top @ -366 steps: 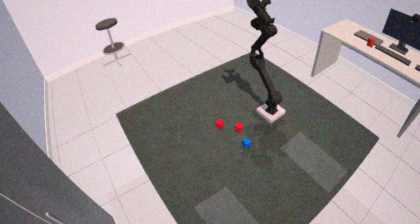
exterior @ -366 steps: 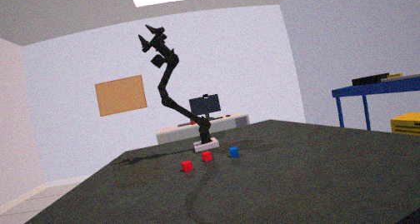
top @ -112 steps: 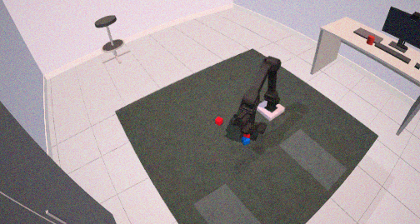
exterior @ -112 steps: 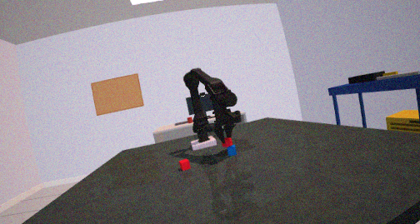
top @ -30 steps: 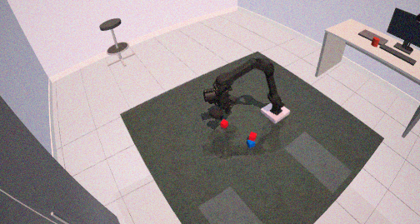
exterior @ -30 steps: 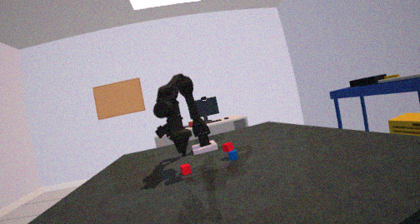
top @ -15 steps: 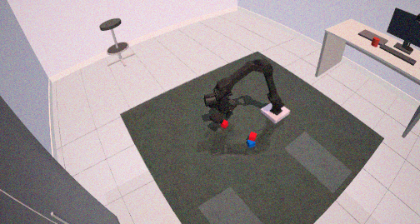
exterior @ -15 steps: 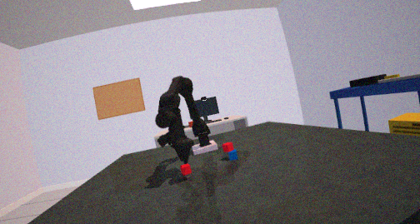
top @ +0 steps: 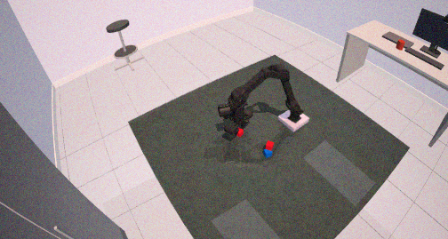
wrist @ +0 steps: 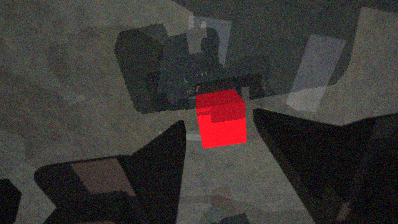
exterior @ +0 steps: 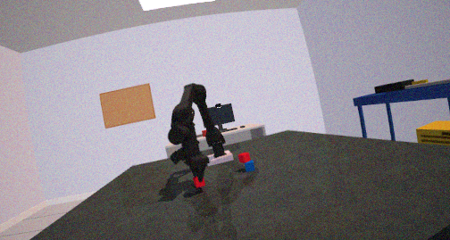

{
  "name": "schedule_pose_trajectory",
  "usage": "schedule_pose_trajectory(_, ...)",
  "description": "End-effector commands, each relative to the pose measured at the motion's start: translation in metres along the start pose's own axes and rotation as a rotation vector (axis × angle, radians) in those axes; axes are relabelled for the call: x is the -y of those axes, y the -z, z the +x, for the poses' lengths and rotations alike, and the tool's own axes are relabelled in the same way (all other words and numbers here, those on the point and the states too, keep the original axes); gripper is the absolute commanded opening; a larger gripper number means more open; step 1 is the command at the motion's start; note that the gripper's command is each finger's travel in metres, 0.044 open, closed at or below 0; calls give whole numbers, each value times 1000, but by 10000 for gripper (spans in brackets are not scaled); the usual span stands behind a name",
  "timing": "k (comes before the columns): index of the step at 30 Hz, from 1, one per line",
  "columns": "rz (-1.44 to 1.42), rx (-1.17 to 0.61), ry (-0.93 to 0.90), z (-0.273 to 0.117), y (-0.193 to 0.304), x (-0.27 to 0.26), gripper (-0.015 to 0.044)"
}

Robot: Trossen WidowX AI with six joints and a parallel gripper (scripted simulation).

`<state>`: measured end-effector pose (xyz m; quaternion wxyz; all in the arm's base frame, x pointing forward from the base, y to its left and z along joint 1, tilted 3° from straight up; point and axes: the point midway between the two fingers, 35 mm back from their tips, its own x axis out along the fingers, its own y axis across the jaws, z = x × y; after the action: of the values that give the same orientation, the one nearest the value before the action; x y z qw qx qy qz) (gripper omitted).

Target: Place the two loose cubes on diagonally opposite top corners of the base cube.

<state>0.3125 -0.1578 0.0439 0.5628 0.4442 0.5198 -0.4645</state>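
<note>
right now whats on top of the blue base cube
One small red cube sits on the blue base cube, toward one side. How it laps the corner is too small to tell. The second red cube lies on the mat between the open gripper fingers.

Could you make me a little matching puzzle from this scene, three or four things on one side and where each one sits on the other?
Things:
1. blue cube
2. loose red cube
3. stacked red cube
4. stool

Places:
A. on the white tiles near the wall
B. on the mat, under a red cube
C. on top of the blue cube
D. on the mat, between the open fingers

Pairs: 1-B, 2-D, 3-C, 4-A
</note>
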Motion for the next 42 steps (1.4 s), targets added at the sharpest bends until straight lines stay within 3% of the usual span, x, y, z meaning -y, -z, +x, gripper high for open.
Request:
schedule_pose_trajectory(1,-3,-1,5,6,1,1,265)
schedule_pose_trajectory(2,-3,-1,5,7,1,1,265)
schedule_pose_trajectory(8,-3,-1,5,7,1,1,107)
schedule_pose_trajectory(14,-3,-1,5,2,0,1,105)
schedule_pose_trajectory(42,-3,-1,5,-86,-1,-2,105)
